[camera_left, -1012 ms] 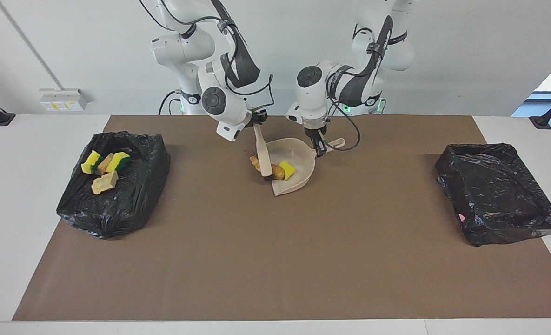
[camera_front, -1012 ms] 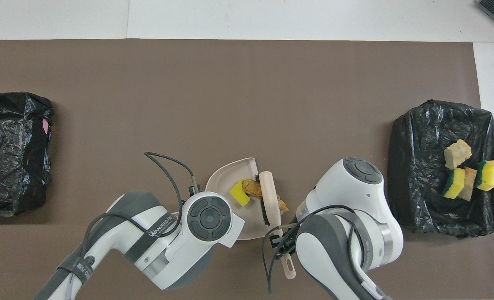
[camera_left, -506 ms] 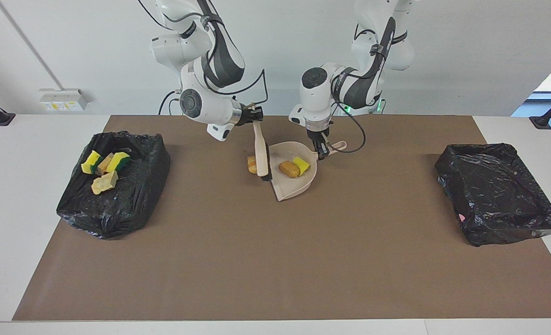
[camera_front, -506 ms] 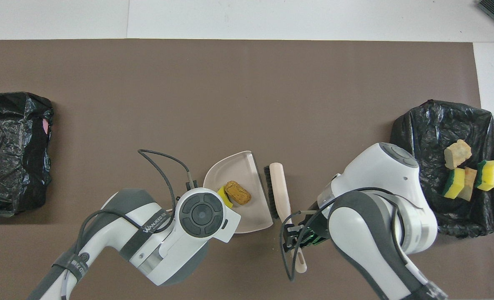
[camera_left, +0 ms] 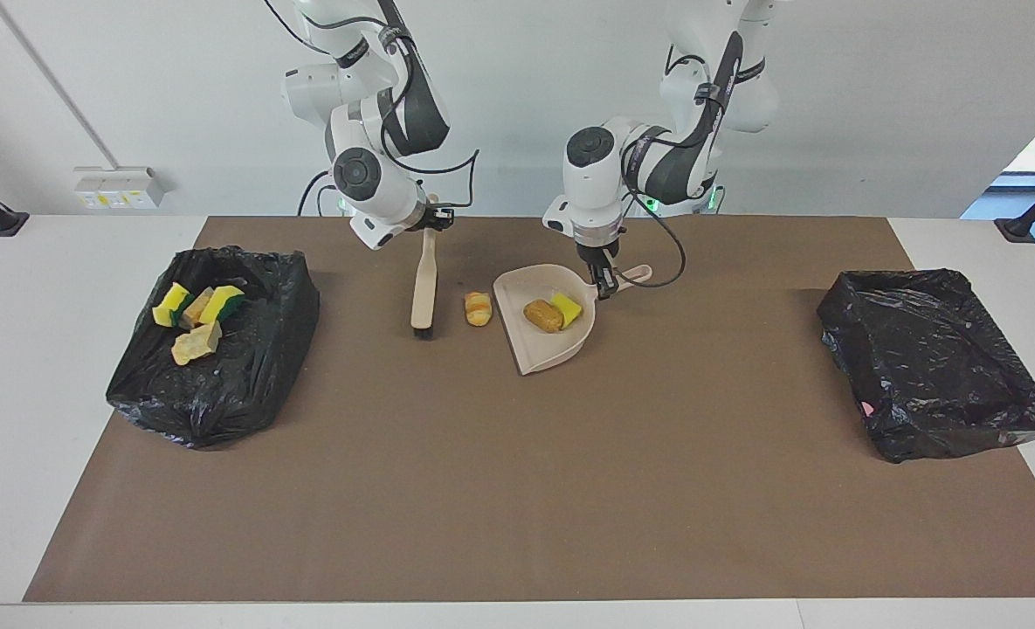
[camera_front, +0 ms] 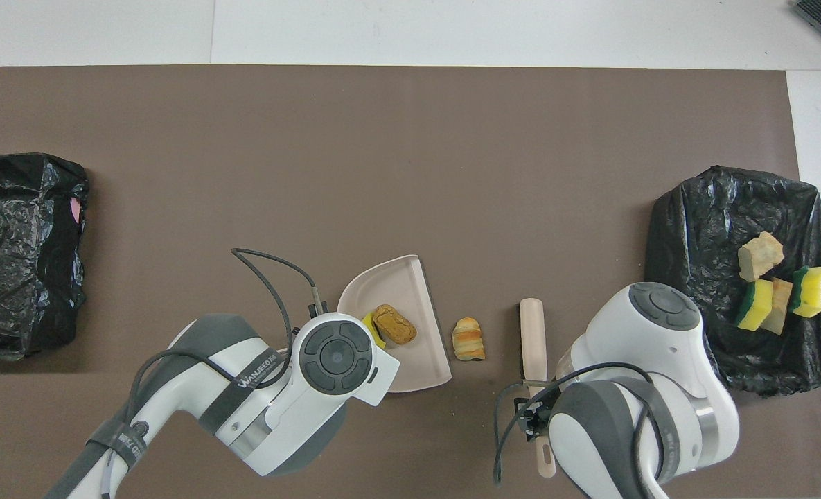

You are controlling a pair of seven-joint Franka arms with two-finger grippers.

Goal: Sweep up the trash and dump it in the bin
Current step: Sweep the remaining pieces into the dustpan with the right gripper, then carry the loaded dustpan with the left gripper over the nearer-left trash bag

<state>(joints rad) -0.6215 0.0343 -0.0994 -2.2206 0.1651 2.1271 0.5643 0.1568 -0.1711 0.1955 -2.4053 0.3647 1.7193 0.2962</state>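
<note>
Brown mat (camera_left: pixel 517 489): it covers the counter, and all things of my work lie on it.
My right gripper (camera_left: pixel 432 220): clenched on the handle of the beige brush (camera_left: pixel 424 288), which hangs with the bristles down on the mat.
My left gripper (camera_left: pixel 604 284): clenched on the handle of the beige dustpan (camera_left: pixel 541 349), which lies on the mat with its open mouth toward the brush.
Trash in the dustpan: one brown lump (camera_left: pixel 542 315) and one yellow sponge piece (camera_left: pixel 567 309), touching each other.
Trash on the mat: one orange-striped toy bread (camera_left: pixel 478 308), between the brush and the mouth of the dustpan, near the dustpan edge but apart from it; I also see it in the overhead view (camera_front: pixel 468 339).
Bin at my right arm's end (camera_left: pixel 211 367): lined with a black bag, it holds four pieces, two yellow-green sponges (camera_left: pixel 222 303) and two pale bread-like bits (camera_left: pixel 194 343).
Bin at my left arm's end (camera_left: pixel 936 367): also in a black bag; a small pink spot (camera_left: pixel 868 408) shows on its side.
</note>
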